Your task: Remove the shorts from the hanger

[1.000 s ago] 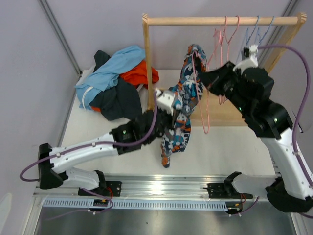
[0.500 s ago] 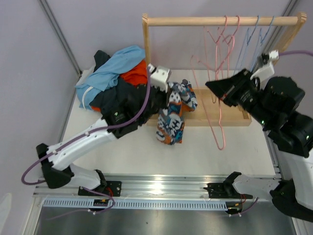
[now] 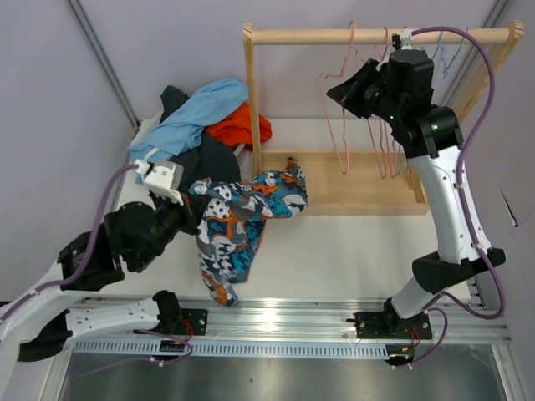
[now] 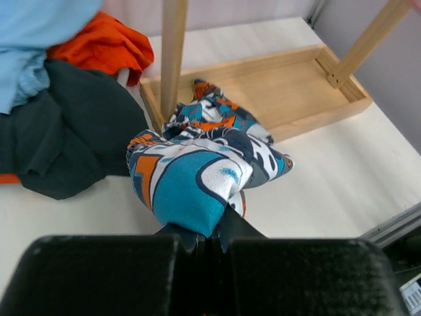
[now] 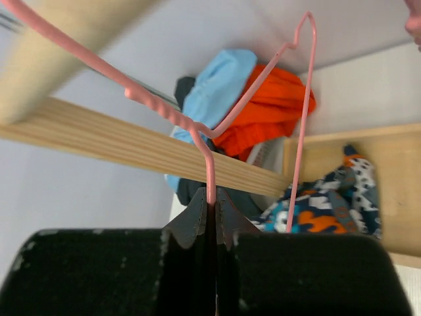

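Pulling leftward, closed left fingers have drawn the printed shorts off the pink hanger, now pinched bare in closed right fingers; removal appears complete.

The white table carries a wooden rack at its far side and a pile of shorts at the far left. The cartoon-print shorts trail from the rack's base across the tabletop.

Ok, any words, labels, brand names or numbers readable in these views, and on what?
No text can be read anywhere.
cartoon print shorts: pattern only, no letters.
pink hanger and wooden rack: unmarked.
pale label at the lower right of the left wrist view: too small to read.
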Available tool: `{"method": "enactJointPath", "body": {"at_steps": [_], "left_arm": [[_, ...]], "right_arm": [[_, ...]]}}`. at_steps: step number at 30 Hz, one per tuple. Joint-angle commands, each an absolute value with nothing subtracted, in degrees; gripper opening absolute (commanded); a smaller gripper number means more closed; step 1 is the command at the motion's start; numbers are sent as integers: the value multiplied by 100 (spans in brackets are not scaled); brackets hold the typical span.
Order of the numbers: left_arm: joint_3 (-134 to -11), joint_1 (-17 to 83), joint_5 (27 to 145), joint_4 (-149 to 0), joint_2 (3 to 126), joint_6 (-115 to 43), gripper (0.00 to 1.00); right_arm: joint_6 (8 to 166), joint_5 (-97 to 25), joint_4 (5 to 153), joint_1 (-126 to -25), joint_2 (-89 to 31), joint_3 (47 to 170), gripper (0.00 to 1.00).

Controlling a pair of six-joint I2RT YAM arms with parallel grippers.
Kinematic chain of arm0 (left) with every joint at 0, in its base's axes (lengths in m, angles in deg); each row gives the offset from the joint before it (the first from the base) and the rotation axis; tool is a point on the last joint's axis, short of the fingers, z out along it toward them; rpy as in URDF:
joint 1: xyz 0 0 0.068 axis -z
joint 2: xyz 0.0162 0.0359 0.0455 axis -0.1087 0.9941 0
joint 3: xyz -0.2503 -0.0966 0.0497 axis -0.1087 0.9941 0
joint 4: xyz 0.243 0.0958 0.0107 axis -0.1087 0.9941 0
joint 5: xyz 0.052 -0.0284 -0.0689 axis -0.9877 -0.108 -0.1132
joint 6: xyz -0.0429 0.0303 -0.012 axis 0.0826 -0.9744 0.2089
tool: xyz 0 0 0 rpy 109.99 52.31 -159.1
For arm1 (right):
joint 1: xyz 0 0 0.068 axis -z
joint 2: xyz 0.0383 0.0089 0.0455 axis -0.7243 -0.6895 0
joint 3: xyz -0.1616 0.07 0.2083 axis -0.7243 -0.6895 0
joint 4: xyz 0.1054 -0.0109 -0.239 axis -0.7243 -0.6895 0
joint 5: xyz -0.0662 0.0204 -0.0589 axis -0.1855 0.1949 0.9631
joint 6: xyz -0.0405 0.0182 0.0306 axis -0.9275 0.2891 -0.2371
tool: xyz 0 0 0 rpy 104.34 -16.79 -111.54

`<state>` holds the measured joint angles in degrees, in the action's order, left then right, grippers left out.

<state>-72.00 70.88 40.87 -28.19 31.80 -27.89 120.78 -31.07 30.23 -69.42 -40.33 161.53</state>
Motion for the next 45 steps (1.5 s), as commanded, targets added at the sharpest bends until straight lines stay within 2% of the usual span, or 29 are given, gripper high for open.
{"method": "enactJointPath", "body": {"at_steps": [1, 6, 9, 10, 12, 13, 15, 17, 20, 25, 32, 33, 37, 40, 45], "left_arm": [[-7868, 7102, 3525, -2454, 3256, -2925, 0], [-9017, 6787, 3251, -2788, 3914, -4226, 0], [-9921, 5839, 3952, -3218, 4468, -4737, 0], [-10100, 5540, 4398, -3315, 4617, -4938, 0], [-10513, 4574, 4927, -3430, 5249, -5098, 0], [-11306, 4231, 5182, -3447, 5504, -5115, 0], [-12135, 3299, 5798, -3526, 6321, -5037, 0], [-13052, 2475, 6437, -3570, 7284, -4836, 0], [-14748, 1787, 7376, -3911, 8272, -4546, 0], [-14523, 1152, 8619, -5747, 9513, -3807, 0], [-13514, 1134, 8877, -6242, 10517, -3454, 1], [-12642, 1134, 8763, -6303, 10455, -3428, 5], [-10810, 1108, 8034, -6664, 9772, -3244, 99], [-9858, 1099, 7813, -6840, 9366, -3383, 99], [-9855, 1099, 7285, -6104, 8121, -3603, 99]], "right_arm": [[12170, -3549, 3690, -6882, -3999, 16002, 0], [12162, -3593, 3795, -6874, -3843, 15468, 0], [12179, -3628, 4146, -6874, -3307, 14581, 0], [12171, -3663, 4243, -6882, -3166, 14135, 10], [12127, -3681, 4410, -6900, -2771, 13728, 44], [12092, -3672, 4446, -6917, -2630, 13360, 81], [12030, -3593, 4472, -6935, -2287, 13042, 97], [12012, -3575, 4525, -6935, -2041, 12532, 99], [11968, -3549, 4639, -6944, -1532, 11838, 99], [12126, -3760, 5192, -6953, -538, 10346, 99], [12144, -3935, 5492, -6953, -54, 9411, 99], [12144, -3936, 5492, -6953, -45, 9367, 99], [12030, -3822, 5448, -6953, 95, 9419, 99], [11890, -3699, 5256, -6953, 183, 9620, 100], [11503, -3278, 4737, -6953, 464, 10182, 99]]}}
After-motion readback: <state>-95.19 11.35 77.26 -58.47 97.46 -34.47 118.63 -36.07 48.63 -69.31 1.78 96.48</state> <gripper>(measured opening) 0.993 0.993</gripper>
